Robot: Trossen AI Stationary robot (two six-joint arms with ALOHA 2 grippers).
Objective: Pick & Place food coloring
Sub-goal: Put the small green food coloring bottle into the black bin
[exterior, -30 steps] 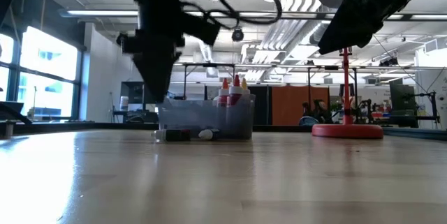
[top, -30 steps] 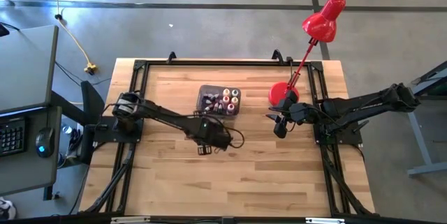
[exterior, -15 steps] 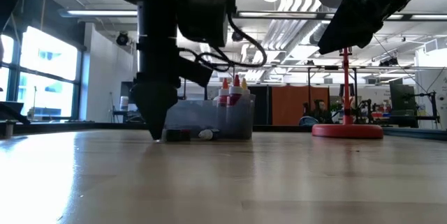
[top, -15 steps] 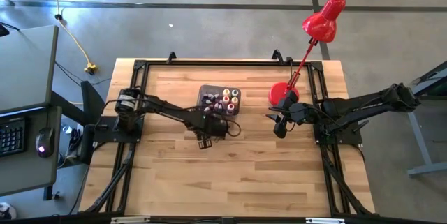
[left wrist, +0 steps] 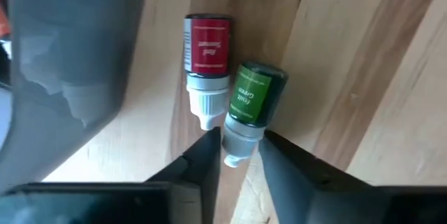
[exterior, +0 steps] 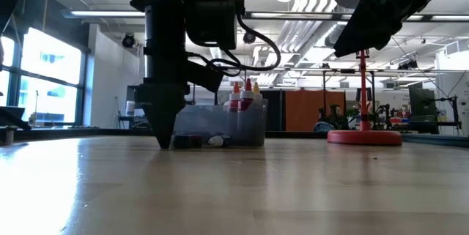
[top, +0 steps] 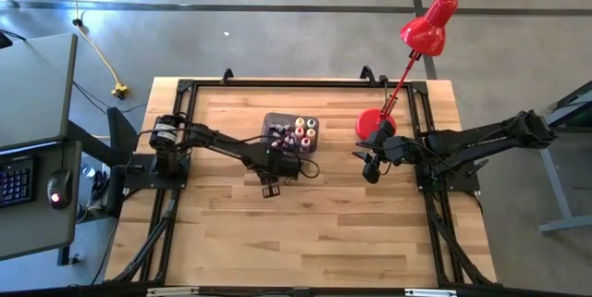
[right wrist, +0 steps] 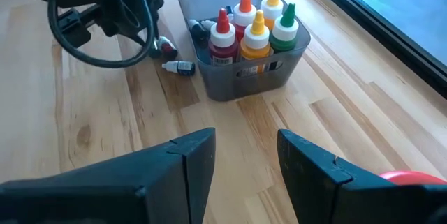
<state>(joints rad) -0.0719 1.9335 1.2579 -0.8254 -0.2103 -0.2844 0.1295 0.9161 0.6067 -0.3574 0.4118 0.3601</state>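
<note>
Now the left gripper [left wrist: 234,155], lowered to the table since a moment ago, closes around the green bottle [left wrist: 251,109] at frame centre beside the bin [top: 289,133]; the right gripper [right wrist: 244,155] waits open.

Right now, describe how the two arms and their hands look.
Both arms are dark, slim and jointed. The left arm carries a boxy black wrist block with black cables looping off it, and its left hand ends in two flat, dark grey tapered fingers. The right arm is likewise black, and its right hand has two broad, dark, angular fingers. No markings show.
</note>
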